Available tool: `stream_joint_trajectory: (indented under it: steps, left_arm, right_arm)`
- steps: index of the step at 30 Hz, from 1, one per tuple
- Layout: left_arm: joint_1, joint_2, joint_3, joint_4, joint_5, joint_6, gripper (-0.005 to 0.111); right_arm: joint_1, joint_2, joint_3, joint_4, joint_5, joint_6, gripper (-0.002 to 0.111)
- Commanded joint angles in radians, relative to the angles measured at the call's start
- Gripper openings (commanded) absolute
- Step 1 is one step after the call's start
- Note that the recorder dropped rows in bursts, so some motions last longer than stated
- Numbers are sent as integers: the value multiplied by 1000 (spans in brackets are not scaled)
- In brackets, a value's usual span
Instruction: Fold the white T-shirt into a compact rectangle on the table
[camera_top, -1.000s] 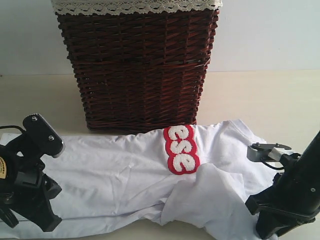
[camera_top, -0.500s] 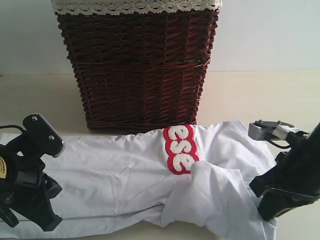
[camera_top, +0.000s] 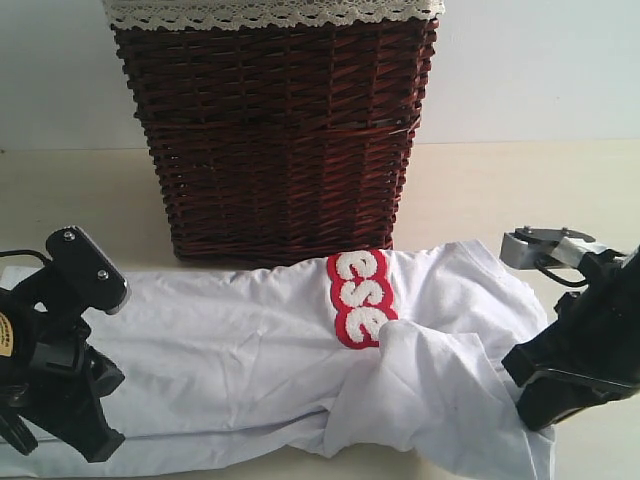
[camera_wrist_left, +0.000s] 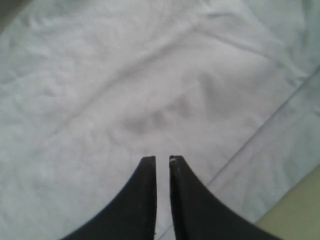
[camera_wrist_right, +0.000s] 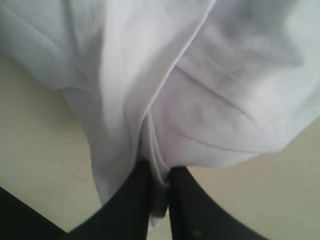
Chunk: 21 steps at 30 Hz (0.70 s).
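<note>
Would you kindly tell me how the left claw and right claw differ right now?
The right claw pinches a bunched fold of the white T-shirt; the left claw shows nothing between its nearly closed jaws. The right claw sits at a rumpled edge beside bare table; the left claw points at smooth, flat cloth. Both are dark, with jaws close together.

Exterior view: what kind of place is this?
Probably a robot lab staged as a laundry corner: a wicker basket and a white T-shirt on a pale table, with two black robot arms alongside.
</note>
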Motion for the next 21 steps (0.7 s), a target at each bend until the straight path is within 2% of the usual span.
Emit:
stream_joint_trajectory:
  steps: [1, 6, 7, 8, 9, 16, 21]
  left_arm:
    - [-3, -8, 3, -7, -11, -5, 12]
    - [-3, -8, 3, -7, -11, -5, 12]
    - [-3, -8, 3, -7, -11, -5, 12]
    - [-3, -8, 3, -7, -11, -5, 12]
    - [-3, -8, 3, -7, -11, -5, 12]
    - [-3, -8, 3, -22, -14, -5, 12]
    - [-3, -2, 3, -22, -14, -5, 12]
  right_arm:
    - [-2, -7, -4, -23, -33, 22, 21]
    - [-2, 57, -4, -44, -44, 39, 19]
    - [-2, 64, -4, -44, -49, 39, 15]
    - [-2, 73, -4, -42, -57, 37, 2]
    - [-2, 75, -4, -37, -57, 37, 0]
    - [-2, -24, -88, 84, 18, -39, 0]
    - [-2, -42, -164, 47, -85, 37, 0]
